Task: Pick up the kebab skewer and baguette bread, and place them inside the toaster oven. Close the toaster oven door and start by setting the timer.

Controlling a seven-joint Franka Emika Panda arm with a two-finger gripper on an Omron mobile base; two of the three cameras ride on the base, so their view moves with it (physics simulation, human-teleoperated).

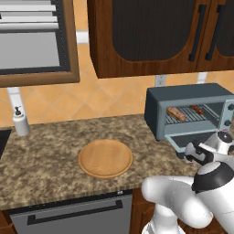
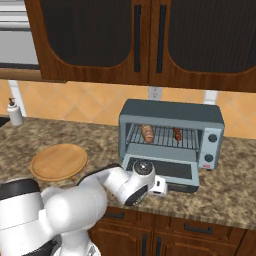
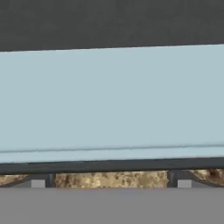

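A boxy grey-blue toaster oven (image 2: 171, 132) sits on a speckled brown granite counter (image 1: 45, 151), against an orange tiled wall under dark wooden cabinets (image 2: 145, 40). Its front panel, the dark-glass toaster oven door (image 2: 162, 171), hangs fully open, folded down flat in front of the oven's mouth. Inside, on the wire rack, a short brown baguette bread (image 2: 147, 133) lies toward the left, and a thin kebab skewer with small red and brown chunks (image 2: 177, 133) lies toward the right — the two are apart.

The white arm reaches low to the front edge of the open door. The gripper (image 2: 159, 186) sits just beside that edge; whether it touches the door, and whether its two fingers are spread or closed, cannot be told. In the hand view the pale blue door surface (image 3: 112, 100) is very close.

Left of the oven, well apart, a round wooden cutting board (image 1: 105, 158) lies on the counter — farther left stands a small white soap dispenser (image 1: 20, 120).
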